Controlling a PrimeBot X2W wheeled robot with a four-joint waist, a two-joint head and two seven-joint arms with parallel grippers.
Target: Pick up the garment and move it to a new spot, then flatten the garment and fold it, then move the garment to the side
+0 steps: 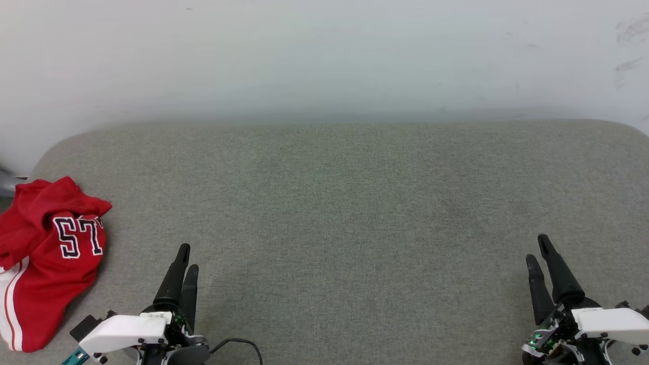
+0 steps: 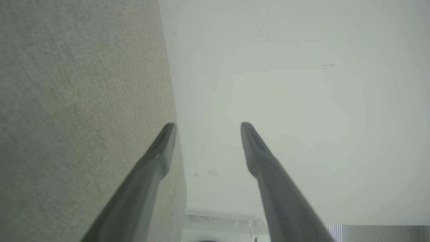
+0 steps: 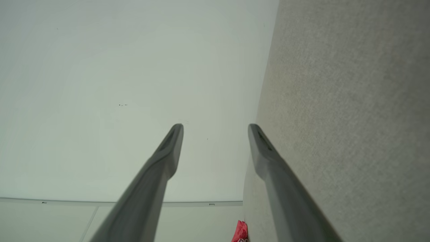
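Closest thing in the head view is the pair of claws at the bottom edge. The left claw sits low on the left with its white housing behind it and a dark cable looping off beside it. The right claw sits at the lower right. Both are spread. In each wrist view there's a clear gap between the two long dark fingers and nothing in between them. Both hover well above the surface, empty.

The surface is a tabletop covered in a grey-green woven fabric, kinda like upholstery, with rounded far corners. It's pushed up against a plain white wall, which has a few dark scuff marks up in the right corner.

The garment is way over on the left end of the tabletop, scrunched in a loose heap and partly cut off by the frame edge. It's red, with black white-outlined characters showing on top and a white bit with a red stripe at the near end. It's left of the left claw, near it but not touching, and well apart from the right one. The right wrist view catches a tiny red scrap of it at the bottom.
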